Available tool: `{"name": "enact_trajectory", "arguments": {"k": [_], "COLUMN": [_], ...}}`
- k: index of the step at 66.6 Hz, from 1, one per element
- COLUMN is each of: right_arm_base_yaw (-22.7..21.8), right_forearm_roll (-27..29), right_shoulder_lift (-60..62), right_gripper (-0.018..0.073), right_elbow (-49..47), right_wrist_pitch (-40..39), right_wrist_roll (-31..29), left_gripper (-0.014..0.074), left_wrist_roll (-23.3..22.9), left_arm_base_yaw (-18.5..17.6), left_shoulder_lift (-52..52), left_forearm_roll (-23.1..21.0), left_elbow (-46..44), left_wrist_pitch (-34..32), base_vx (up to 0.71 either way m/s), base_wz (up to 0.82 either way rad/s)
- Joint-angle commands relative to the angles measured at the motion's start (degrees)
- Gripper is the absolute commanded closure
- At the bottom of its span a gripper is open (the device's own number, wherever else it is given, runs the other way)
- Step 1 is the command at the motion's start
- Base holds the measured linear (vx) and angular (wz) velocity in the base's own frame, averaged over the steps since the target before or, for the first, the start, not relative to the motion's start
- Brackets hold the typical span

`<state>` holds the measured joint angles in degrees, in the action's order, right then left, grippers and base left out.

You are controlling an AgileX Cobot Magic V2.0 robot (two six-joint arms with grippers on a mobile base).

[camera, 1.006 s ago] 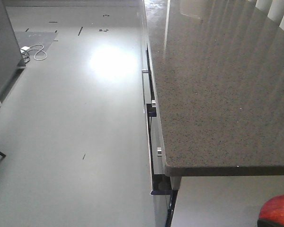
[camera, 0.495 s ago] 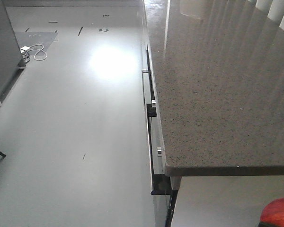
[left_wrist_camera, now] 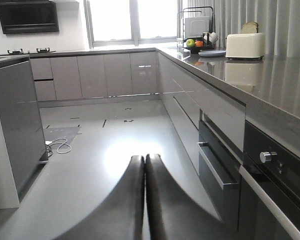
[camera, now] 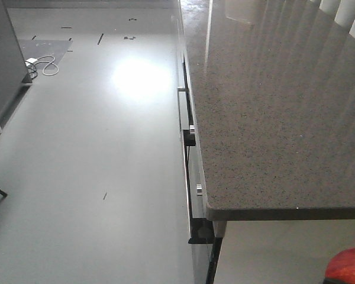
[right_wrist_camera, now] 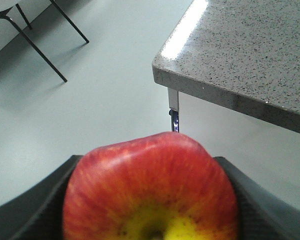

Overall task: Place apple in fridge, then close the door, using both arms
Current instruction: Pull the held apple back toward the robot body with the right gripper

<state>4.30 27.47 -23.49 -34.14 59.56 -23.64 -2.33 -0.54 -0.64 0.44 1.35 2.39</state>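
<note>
One apple (right_wrist_camera: pixel 150 190) is sitting pinched between the two black fingers (right_wrist_camera: pixel 35 210) of the right gripper (right_wrist_camera: pixel 148 162), hanging above the floor (right_wrist_camera: pixel 90 115) just off the corner of one speckled counter (right_wrist_camera: pixel 250 45). The left gripper (left_wrist_camera: pixel 144 160) is pointing along the floor with its two fingers pressed together, gripping nothing. One white toaster (left_wrist_camera: pixel 245 45) is standing far beyond it.

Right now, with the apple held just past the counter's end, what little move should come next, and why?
Probably carry the apple leftward toward the tall dark grey unit, possibly the fridge. The right jaws are clamped on the apple over the floor, clear of the counter, while the left jaws are shut and empty, free to help.
</note>
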Motion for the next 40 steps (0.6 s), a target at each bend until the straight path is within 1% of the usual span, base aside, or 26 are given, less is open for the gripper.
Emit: {"name": "enact_trajectory", "arguments": {"k": [1,40], "right_arm_base_yaw": [-0.3,-0.3], "right_forearm_roll": [1.7,1.7], "right_shoulder_lift": [-0.4,-0.4], "right_gripper": [0.0475,0.0475], "right_elbow": [-1.6,-1.6], "right_wrist_pitch": [-3.0,-3.0], "right_wrist_roll": [-0.2,-0.2], "left_gripper": [0.0603,0.0603], "left_wrist_roll": [0.0,0.0], "left_arm_base_yaw": [0.0,0.0], "left_shoulder_lift": [-0.9,-0.9], "left_forearm_roll": [-0.4,-0.4], "left_elbow": [-1.0,-1.0], "left_wrist_pitch": [-4.3,-4.3], "base_vx": [0.0,0.0], "base_wz": [0.0,0.01]}}
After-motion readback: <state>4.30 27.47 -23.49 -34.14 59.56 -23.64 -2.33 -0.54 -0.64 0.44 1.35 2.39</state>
